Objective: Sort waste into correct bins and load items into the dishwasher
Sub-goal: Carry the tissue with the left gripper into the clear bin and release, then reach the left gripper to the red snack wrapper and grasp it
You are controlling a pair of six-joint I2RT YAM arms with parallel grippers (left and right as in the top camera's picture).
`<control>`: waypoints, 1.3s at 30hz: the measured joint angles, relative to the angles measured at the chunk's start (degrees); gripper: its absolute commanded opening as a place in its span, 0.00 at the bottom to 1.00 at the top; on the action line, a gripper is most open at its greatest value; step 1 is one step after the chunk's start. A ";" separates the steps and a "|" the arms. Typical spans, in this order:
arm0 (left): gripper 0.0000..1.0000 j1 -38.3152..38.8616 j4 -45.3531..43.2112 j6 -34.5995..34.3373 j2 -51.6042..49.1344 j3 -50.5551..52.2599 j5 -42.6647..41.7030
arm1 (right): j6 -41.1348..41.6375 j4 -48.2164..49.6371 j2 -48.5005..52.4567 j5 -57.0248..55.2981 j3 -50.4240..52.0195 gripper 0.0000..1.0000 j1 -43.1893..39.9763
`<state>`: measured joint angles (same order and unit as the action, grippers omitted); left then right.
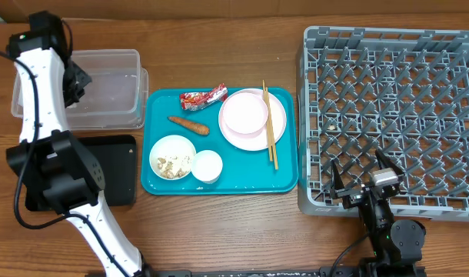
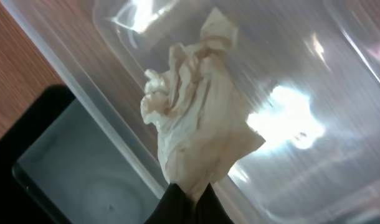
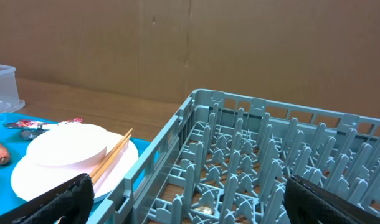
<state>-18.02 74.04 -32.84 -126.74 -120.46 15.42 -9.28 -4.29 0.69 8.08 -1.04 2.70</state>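
My left gripper (image 2: 190,200) is shut on the crumpled white tissue (image 2: 199,130) and holds it above the clear tub (image 1: 111,55), near the tub's middle. The black tray (image 1: 115,165) lies in front of the tub. The red wrapper (image 1: 204,98), the carrot piece (image 1: 188,124), a bowl of beige scraps (image 1: 172,158) and the white cup (image 1: 207,166) sit on the teal tray. A white bowl (image 1: 244,113) sits on the pink plate (image 1: 254,138), with the chopsticks (image 1: 270,135) across it. My right gripper (image 3: 190,205) is open and empty at the grey dish rack's (image 1: 388,100) front left corner.
The teal serving tray (image 1: 284,181) lies between the bins and the rack. The rack's near wall (image 3: 159,158) is just beneath my right gripper. A cardboard wall stands behind the table in the right wrist view (image 3: 177,43).
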 measured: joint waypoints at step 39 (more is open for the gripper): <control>0.57 39.28 0.31 29.05 -0.04 -16.87 -18.49 | 0.02 -0.02 0.00 0.00 0.00 1.00 0.00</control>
<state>21.26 74.35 -3.79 -126.78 -137.34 -3.07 -9.26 -4.32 0.69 8.08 -1.04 2.70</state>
